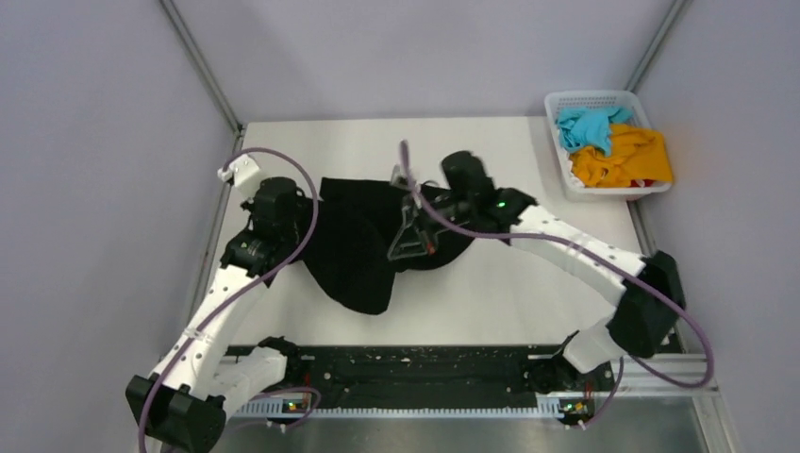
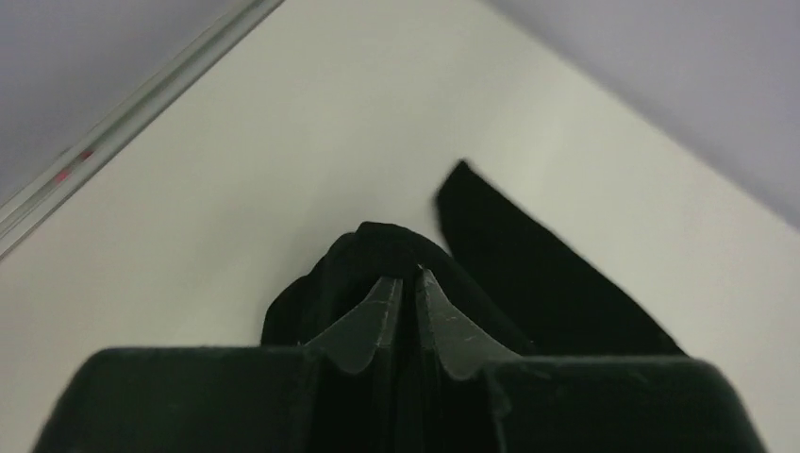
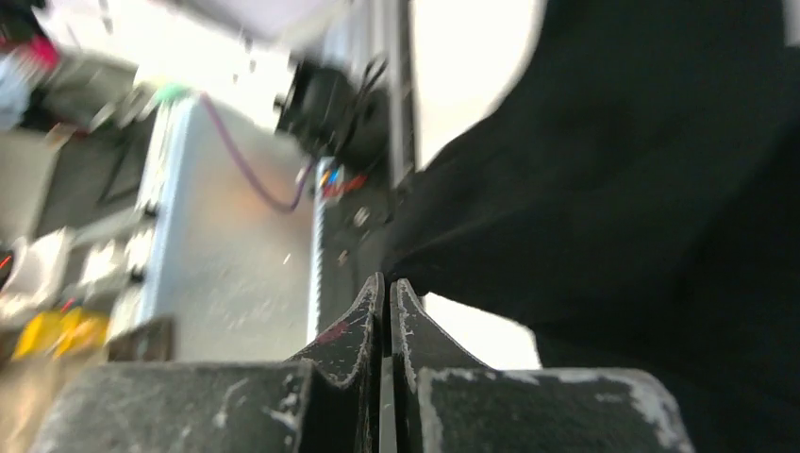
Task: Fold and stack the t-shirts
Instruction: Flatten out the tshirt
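White table (image 1: 528,283); near its left edge my left gripper (image 2: 401,278) pinches the black t-shirt (image 1: 363,255); right gripper (image 3: 387,283) pressed together on its hem, mid-table.

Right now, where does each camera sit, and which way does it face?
Top external: above the near edge of the table, looking down; left arm, right arm, black t-shirt and basket show.
Left wrist: on the left arm, looking past the shut left gripper, pinching the black t-shirt, across the table.
Right wrist: on the right arm, facing back toward an arm base; shut right gripper shows.
All three share the black t-shirt.
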`<state>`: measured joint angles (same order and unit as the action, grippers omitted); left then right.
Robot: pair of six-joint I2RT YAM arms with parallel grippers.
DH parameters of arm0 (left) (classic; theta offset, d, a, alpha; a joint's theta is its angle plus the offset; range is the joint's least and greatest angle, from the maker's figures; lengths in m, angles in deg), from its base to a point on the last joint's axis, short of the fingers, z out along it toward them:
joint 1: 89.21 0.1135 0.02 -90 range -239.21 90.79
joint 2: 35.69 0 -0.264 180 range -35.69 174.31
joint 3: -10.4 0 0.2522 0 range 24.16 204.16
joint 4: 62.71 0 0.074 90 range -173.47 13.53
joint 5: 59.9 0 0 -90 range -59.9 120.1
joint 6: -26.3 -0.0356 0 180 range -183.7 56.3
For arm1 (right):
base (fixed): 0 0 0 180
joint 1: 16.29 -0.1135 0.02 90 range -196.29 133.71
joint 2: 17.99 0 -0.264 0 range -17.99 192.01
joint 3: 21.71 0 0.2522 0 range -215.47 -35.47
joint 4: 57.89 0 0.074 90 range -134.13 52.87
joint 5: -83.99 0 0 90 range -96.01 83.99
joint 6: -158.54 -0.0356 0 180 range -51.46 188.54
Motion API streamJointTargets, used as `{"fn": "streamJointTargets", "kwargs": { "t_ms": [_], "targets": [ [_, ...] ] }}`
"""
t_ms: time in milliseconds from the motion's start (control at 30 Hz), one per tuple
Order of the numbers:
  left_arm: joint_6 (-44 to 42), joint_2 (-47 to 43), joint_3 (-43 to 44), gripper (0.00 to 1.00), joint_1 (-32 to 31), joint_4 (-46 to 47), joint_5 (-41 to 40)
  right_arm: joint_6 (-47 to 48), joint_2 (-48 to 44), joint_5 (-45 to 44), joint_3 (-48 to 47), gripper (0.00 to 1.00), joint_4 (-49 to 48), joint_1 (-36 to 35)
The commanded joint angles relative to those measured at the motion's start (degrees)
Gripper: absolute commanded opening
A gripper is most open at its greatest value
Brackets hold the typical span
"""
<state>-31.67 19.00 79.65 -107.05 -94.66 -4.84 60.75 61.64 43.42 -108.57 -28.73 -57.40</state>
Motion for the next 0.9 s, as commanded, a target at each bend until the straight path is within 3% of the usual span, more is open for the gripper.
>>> {"fn": "streamJointTargets", "kwargs": {
  "t_ms": [0, 67, 133, 167, 233, 333, 467, 567, 667, 867],
  "targets": [
    [21.1, -1.1, 1.09, 0.22, 0.76, -21.88, -23.75, 7.45, 9.84, 8.31, -2.98, 0.02, 8.78, -8.12],
    [26.98, 0.71, 3.14, 0.48, 1.27, -31.29, -26.09, 7.47, 14.46, 5.43, -2.74, 0.03, 8.87, -9.27],
    [30.11, 1.7, 3.88, 0.71, 1.47, -35.92, -25.87, 7.44, 18.25, 4.82, -3.11, 0.11, 9.43, -9.99],
    [30.56, 1.95, 3.96, 0.8, 1.54, -36.59, -24.98, 8.78, 19.56, 4.78, -3.28, 0.18, 10.11, -10.12],
    [30.05, 2.23, 3.74, 0.92, 1.58, -35.73, -22.19, 9.35, 20.06, 1.34, -2.93, 0.4, 10.91, -10.14],
    [27.29, 2.6, 2.91, 0.95, 1.64, -31.84, -16.59, 9.11, 17.44, -9.34, -1.64, 0.71, 10.98, -9.81],
    [19.21, 4.06, -0.4, 0.95, 1.59, -19.68, -2.15, 0.91, 14.9, -18.32, 0.04, 0.98, 8.02, -2.91],
    [17.63, 7.55, -2.91, 0.95, 1.52, -14.25, 9.59, -4.73, 14.89, -21.91, 1.38, 0.99, 5.14, 5.62],
    [17.84, 13.05, -4.07, 0.96, 1.5, -12.89, 18.59, -5.69, 16.73, -27.59, 1.94, 0.99, 1.62, 9.8],
    [18.79, 27.55, -3.35, 0.95, 1.98, -12.46, 21.17, -6.22, 29.48, -38.13, -5.97, 0.95, 1.59, 12.85]
  ]
}}
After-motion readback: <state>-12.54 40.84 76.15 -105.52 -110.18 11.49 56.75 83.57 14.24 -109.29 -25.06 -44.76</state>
